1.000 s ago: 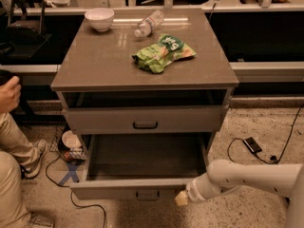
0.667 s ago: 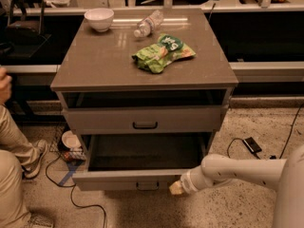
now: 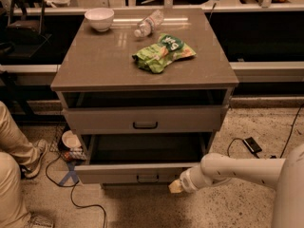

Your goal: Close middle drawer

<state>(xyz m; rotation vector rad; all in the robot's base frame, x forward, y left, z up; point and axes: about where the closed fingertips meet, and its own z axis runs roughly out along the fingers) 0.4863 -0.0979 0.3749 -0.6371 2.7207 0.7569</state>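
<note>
The middle drawer [image 3: 118, 174] is the low-fronted grey-beige one with a small dark loop handle [image 3: 148, 178]. It is pulled out partway below the taller-fronted drawer [image 3: 142, 119], and its deep box looks dark and empty. My gripper [image 3: 175, 186] is at the end of my white arm [image 3: 237, 169], which reaches in from the right. It sits low against the right part of the middle drawer's front, just right of the handle. The lowest drawer is hidden behind the open one.
On the cabinet top [image 3: 95, 65] lie a white bowl [image 3: 99, 18], a plastic bottle [image 3: 148, 23] and a green snack bag [image 3: 163, 52]. A person's legs [image 3: 12, 175] are at the left. Cables, a blue tape cross [image 3: 70, 178] and a dark device [image 3: 252, 145] lie on the floor.
The middle drawer has slid some way into the cabinet. My gripper and arm have moved with its front, toward the cabinet.
</note>
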